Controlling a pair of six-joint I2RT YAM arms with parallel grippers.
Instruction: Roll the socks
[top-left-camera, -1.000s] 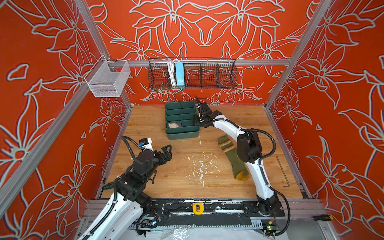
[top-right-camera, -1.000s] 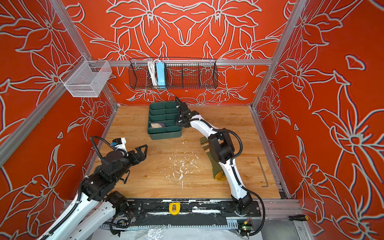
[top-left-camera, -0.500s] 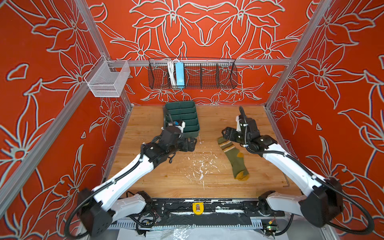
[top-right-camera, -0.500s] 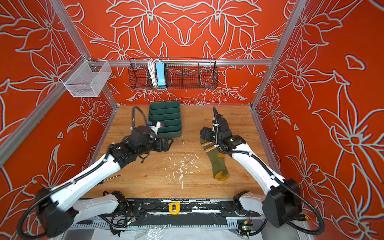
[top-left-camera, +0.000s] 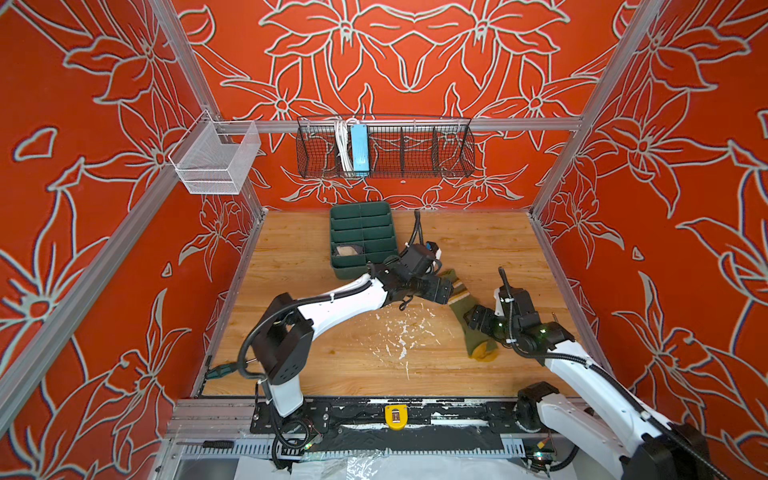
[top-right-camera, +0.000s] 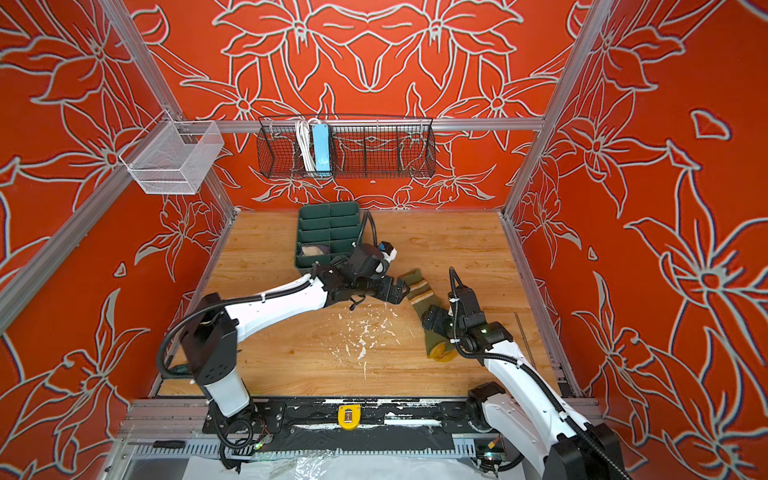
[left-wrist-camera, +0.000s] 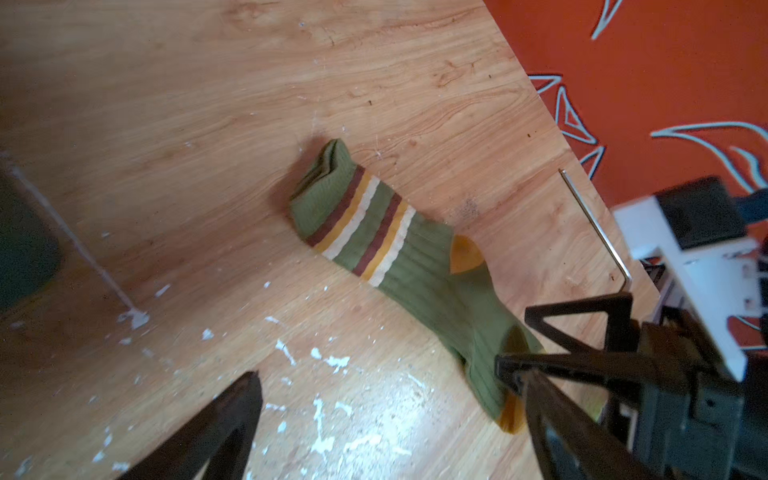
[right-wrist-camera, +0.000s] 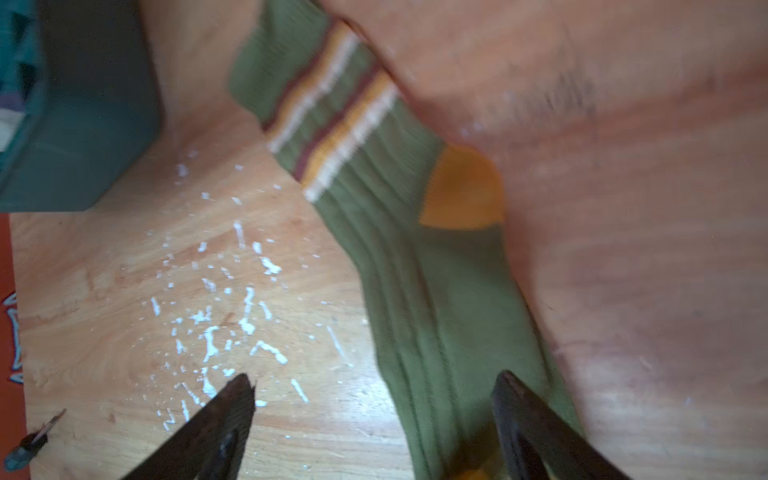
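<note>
Left gripper (top-left-camera: 443, 291): jaws wide apart, empty, just beside the striped cuff of the ribbed olive-green sock (top-left-camera: 478, 344). Both top views hide the sock's middle under the grippers; left wrist view shows the sock (left-wrist-camera: 415, 266) nearly whole: maroon, mustard and cream stripes, mustard heel and toe, flat on the wooden tabletop (top-left-camera: 332, 361). Right gripper (top-left-camera: 471, 318): jaws apart too, straddling the foot near the toe.

The sock (top-left-camera: 459, 291) lay on the bench (top-left-camera: 332, 361) right of centre, the divided tray (top-left-camera: 345, 272) behind it to the left. The left end effector (top-left-camera: 442, 291) was at its cuff, the right end effector (top-left-camera: 471, 318) over its foot.
</note>
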